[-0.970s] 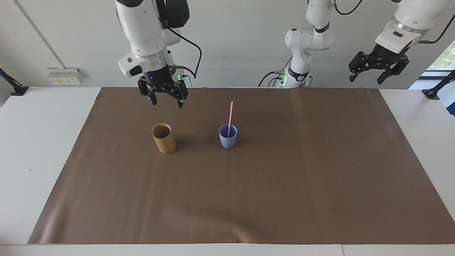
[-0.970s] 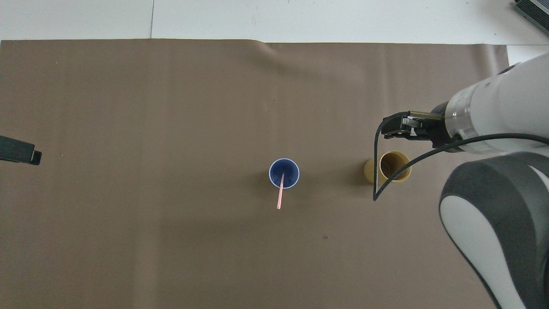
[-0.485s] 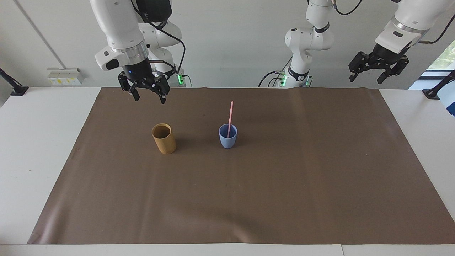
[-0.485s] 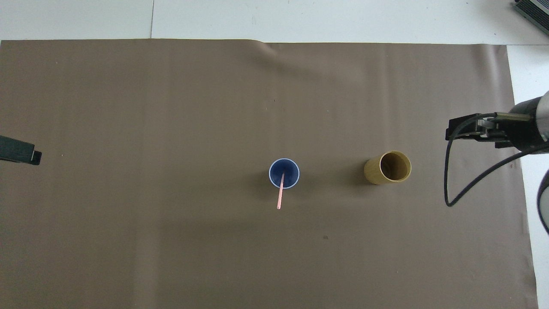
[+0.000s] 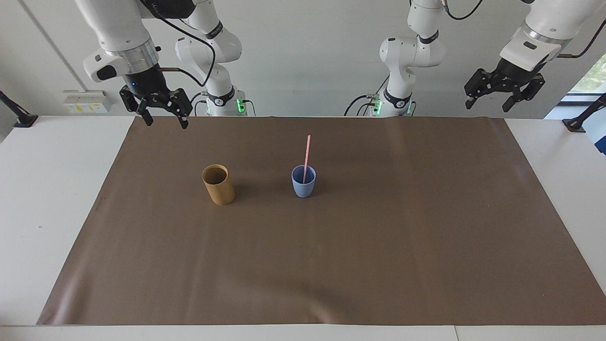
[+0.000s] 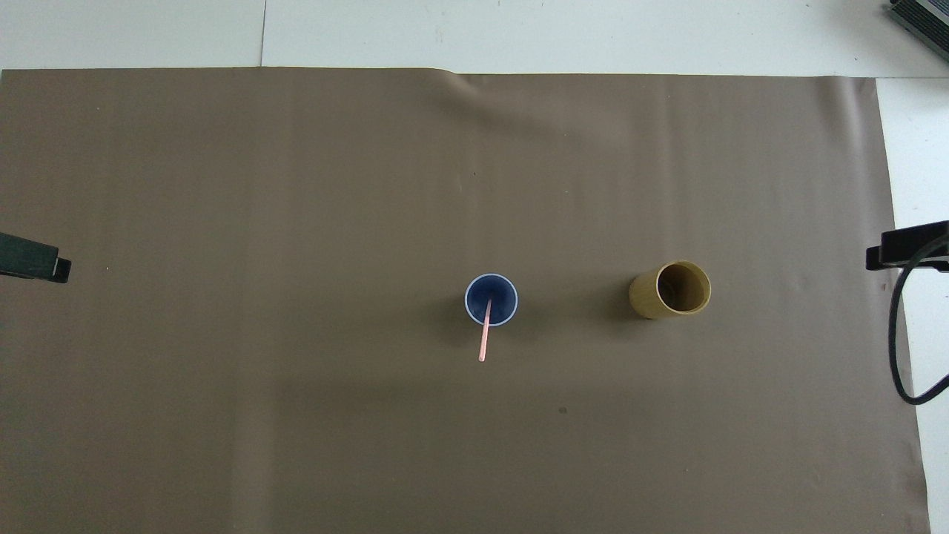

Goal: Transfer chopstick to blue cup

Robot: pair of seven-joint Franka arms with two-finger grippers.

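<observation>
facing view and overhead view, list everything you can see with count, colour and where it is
chopstick: one, pink, standing in the blue cup, leaning toward the robots
blue cup: one, light blue, upright near the middle of the mat
tan cup: one, tan-brown, upright beside the blue cup, toward the right arm's end, nothing in it
mat: one, brown, covering most of the table
table: one, white, showing around the mat
right hand: one, black, open, holding nothing, raised over the mat's edge at the right arm's end
left hand: one, black, open, holding nothing, waiting raised at the left arm's end of the table
</observation>
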